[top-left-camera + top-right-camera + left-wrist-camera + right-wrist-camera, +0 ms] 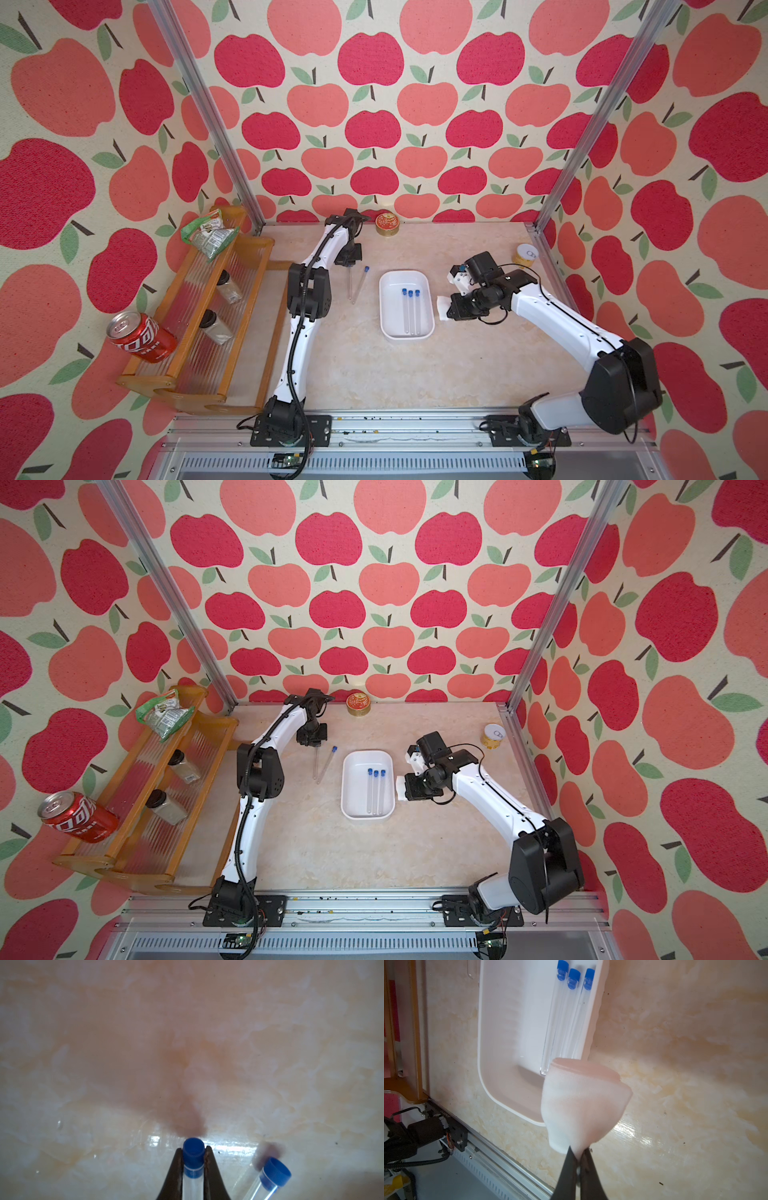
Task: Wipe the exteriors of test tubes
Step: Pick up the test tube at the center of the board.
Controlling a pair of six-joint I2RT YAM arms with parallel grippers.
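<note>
Three clear test tubes (410, 311) with blue caps lie side by side in a white tray (386, 307) at the table's middle, also in the right wrist view (562, 1018). Left of the tray are two more. My left gripper (193, 1150) is shut on the blue-capped end of one test tube (193, 1180), whose body runs toward the table's front (350, 286). The other tube (272, 1174) lies loose close beside it (360, 286). My right gripper (579, 1152) is shut on a folded white cloth (581, 1101), held just right of the tray (441, 308).
A wooden rack (249, 316) stands along the left, carrying a red cola can (141, 336), two dark-lidded jars (216, 328) and a snack bag (208, 235). A red tin (387, 225) sits at the back wall, a yellow can (525, 254) at the back right.
</note>
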